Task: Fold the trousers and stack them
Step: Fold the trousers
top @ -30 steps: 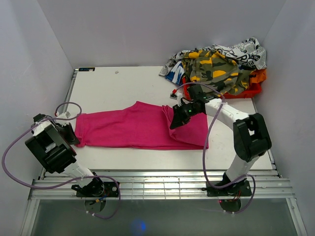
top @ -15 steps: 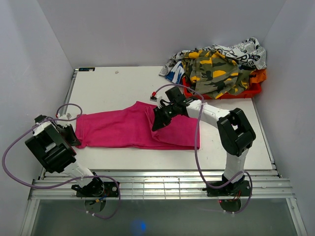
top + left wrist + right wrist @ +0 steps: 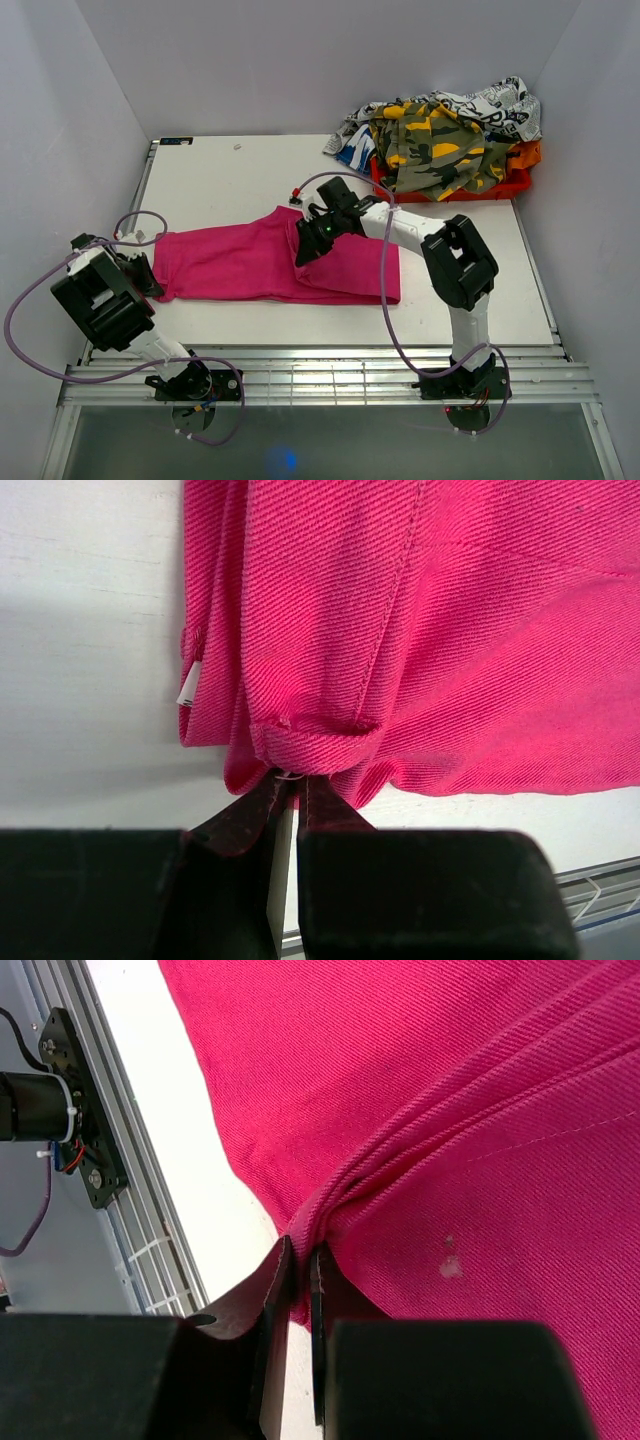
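The hot-pink trousers (image 3: pixel 240 265) lie across the white table (image 3: pixel 220 175), their right part folded back over the middle. My left gripper (image 3: pixel 143 272) is shut on the trousers' left edge (image 3: pixel 300 742) at the table's left side. My right gripper (image 3: pixel 306 250) is shut on a pinched fold of the trousers (image 3: pixel 320 1215) and holds it above the middle of the cloth. The folded right end (image 3: pixel 375 280) lies flat on the table.
A pile of other clothes (image 3: pixel 450 135), camouflage, orange and printed black-and-white, sits at the back right corner. A metal rail (image 3: pixel 320 375) runs along the table's near edge. The white walls stand close on both sides.
My right gripper has carried the trousers' right end leftwards over the cloth, from right of centre to the middle. The visible length has shortened. My left gripper has not moved.
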Action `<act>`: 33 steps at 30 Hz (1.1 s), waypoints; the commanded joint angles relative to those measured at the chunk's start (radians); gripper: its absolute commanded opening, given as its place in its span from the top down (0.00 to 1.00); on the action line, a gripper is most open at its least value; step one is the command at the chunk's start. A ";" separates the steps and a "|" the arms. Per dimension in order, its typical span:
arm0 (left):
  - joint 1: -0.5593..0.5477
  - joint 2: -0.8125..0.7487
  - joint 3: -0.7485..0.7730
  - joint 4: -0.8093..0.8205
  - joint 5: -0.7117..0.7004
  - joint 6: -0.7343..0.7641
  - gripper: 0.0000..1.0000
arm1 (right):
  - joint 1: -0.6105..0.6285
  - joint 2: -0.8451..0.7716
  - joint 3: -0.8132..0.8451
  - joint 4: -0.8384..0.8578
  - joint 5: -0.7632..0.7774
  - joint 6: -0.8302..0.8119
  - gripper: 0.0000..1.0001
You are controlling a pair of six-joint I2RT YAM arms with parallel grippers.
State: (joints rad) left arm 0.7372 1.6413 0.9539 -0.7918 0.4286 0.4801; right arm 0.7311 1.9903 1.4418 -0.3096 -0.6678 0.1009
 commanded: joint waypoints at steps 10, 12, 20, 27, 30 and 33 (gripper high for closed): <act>-0.001 0.014 -0.024 0.039 -0.042 0.026 0.84 | 0.054 0.056 0.109 0.046 0.011 0.025 0.92; -0.002 0.012 -0.029 0.042 -0.044 0.029 0.84 | 0.057 0.074 0.121 0.046 0.004 0.031 0.92; -0.001 0.014 -0.041 0.049 -0.047 0.031 0.83 | 0.074 0.134 0.147 0.046 0.013 0.033 0.92; -0.001 0.008 -0.050 0.051 -0.063 0.046 0.83 | 0.091 0.160 0.195 0.044 0.005 0.048 0.92; -0.002 0.014 -0.050 0.054 -0.059 0.045 0.83 | 0.093 0.153 0.195 0.046 0.013 0.051 0.92; -0.002 0.014 -0.052 0.054 -0.062 0.046 0.83 | 0.093 0.166 0.186 0.046 0.010 0.051 0.92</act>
State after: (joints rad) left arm 0.7372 1.6428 0.9394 -0.7704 0.4267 0.4934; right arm 0.8093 2.1571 1.5898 -0.3103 -0.6346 0.1402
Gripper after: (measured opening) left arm 0.173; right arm 0.127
